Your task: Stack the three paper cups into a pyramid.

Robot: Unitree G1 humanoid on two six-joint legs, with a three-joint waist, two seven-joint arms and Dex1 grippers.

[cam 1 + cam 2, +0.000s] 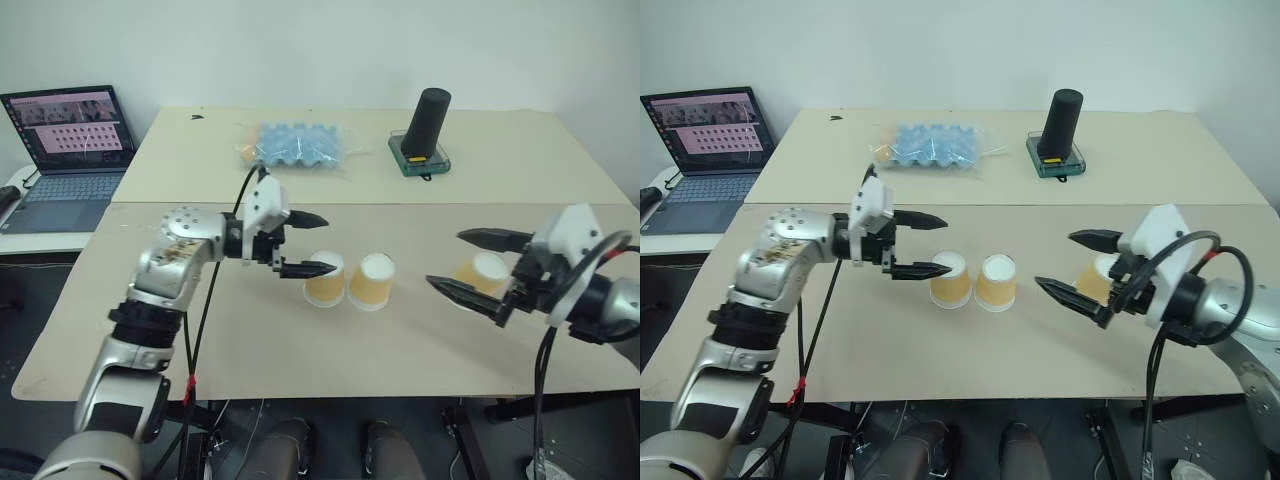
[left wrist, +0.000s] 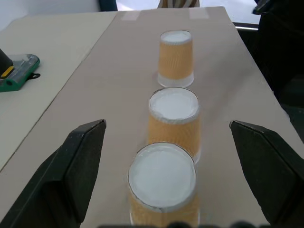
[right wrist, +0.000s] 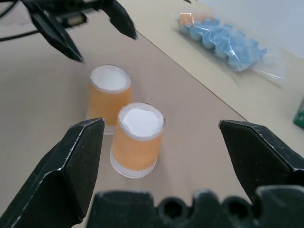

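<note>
- Cups: we count three paper cups, all upside down with white bases up, standing in a row across the near desk (image 1: 250, 340). The left cup (image 1: 325, 279) and middle cup (image 1: 372, 282) stand just beside each other; the right cup (image 1: 481, 274) stands well apart from them, to the right.
- Pyramid: not yet built; we judge the pair a ready base and the right cup the one to lift on top.
- Left end effector (image 1: 305, 243): fingers spread wide, empty, hovering just left of the left cup.
- Right end effector (image 1: 478, 265): fingers spread wide, empty, the right cup lying below them; this arm is the nearer one.
- Cup axis: upright, so we expect a level grasp from the side.
- Far desk: a black cylinder (image 1: 428, 122) on a green case, a blue egg tray (image 1: 300, 146).
- Room: a laptop (image 1: 70, 155) at far left, a white wall behind.
</note>
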